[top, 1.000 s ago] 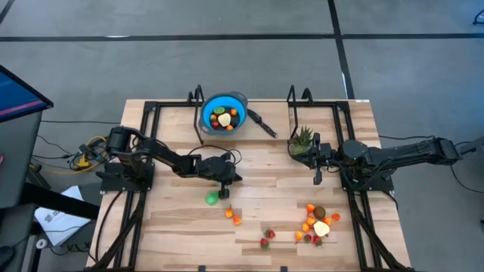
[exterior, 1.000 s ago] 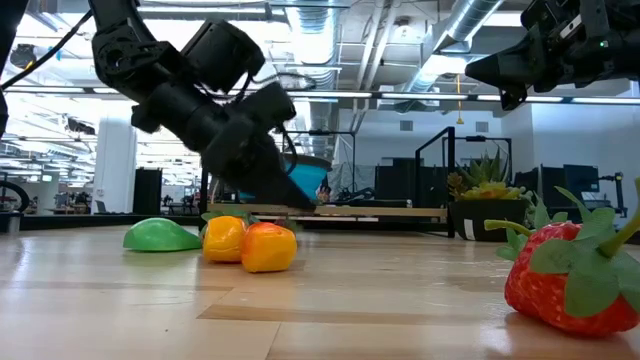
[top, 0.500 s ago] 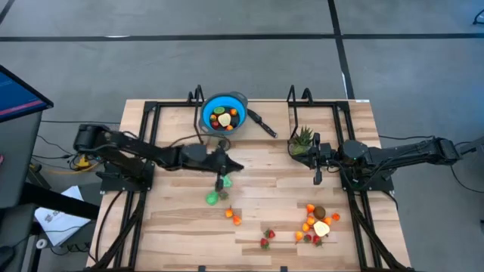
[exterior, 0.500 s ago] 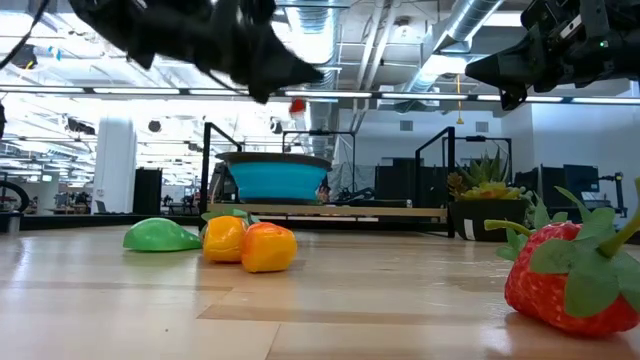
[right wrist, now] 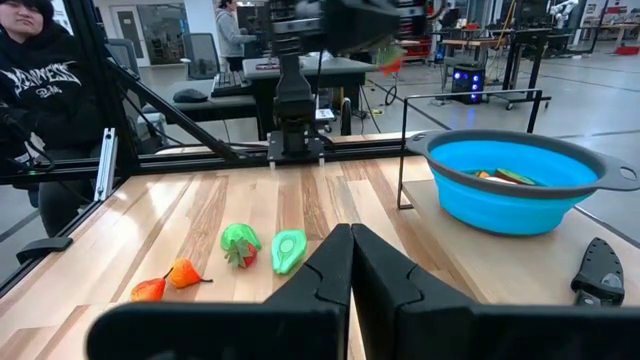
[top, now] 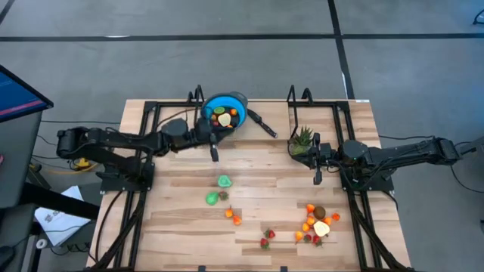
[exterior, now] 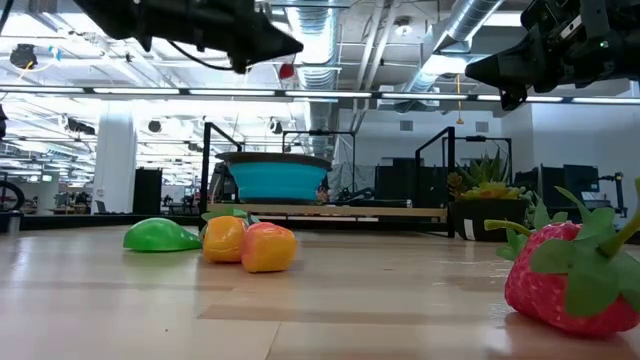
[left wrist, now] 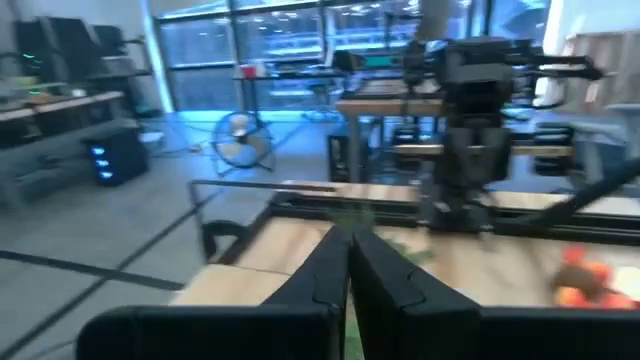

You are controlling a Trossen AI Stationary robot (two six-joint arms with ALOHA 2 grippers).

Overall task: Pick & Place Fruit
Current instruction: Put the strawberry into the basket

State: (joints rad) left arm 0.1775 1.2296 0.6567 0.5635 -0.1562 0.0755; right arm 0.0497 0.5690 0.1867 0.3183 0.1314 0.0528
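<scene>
My left gripper (top: 214,153) is raised beside the blue bowl (top: 224,113), shut on a small red strawberry (exterior: 287,70) that also shows in the right wrist view (right wrist: 388,55). The bowl holds several fruits. On the table lie a green pear (top: 212,198), a leafy strawberry (top: 224,181), two orange pieces (top: 232,217), another strawberry (top: 267,239) and a fruit pile (top: 316,223) at the near right. My right gripper (top: 316,179) waits shut above the table, beside the plant. My left gripper has the strawberry at its fingertips (exterior: 285,48), which lie about level. The red body (exterior: 287,70) hangs just below them, lifted clear of the table. A sliver of green (left wrist: 350,318) shows between the shut fingers; which part is pinched I cannot tell.
A spiky green plant (top: 302,140) stands at the far right. A black handle (top: 263,123) lies beside the bowl. Black frame rails (top: 155,106) run along the table's left, far and right sides. Bare wood lies between the bowl and the loose fruits.
My left gripper has risen from the table near the green pear and gone toward the far edge, up to the blue bowl. It has tipped from slanting down to about level. The strawberry has gone up with it, lifted clear. The other fruits have stayed put.
</scene>
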